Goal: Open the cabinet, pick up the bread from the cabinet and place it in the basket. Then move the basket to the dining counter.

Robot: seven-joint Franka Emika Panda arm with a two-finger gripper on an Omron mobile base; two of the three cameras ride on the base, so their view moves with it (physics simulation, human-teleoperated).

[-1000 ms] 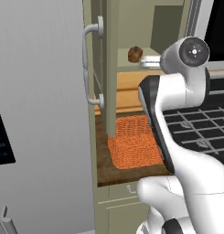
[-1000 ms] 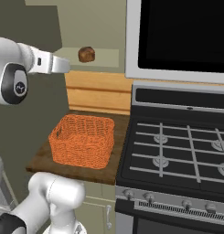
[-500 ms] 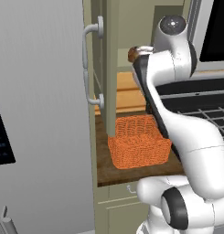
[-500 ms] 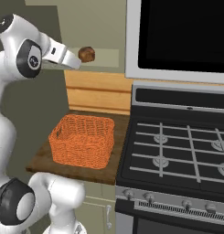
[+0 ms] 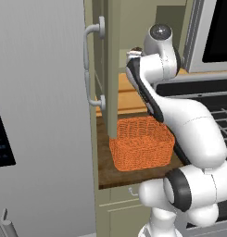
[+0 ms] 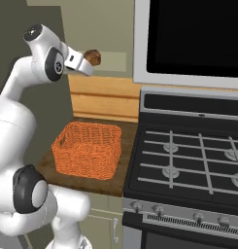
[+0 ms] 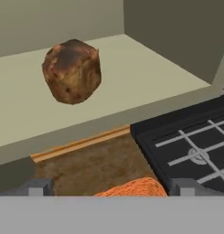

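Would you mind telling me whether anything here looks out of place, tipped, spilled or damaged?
Nothing stands out. The cabinet door is swung open, the bread sits intact on its shelf, and the basket stands upright on the wooden counter beside the stove. The tool is near the bread; it is open.

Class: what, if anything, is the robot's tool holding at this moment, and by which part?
Nothing. The bread sits free on the cabinet shelf, ahead of the open tool.
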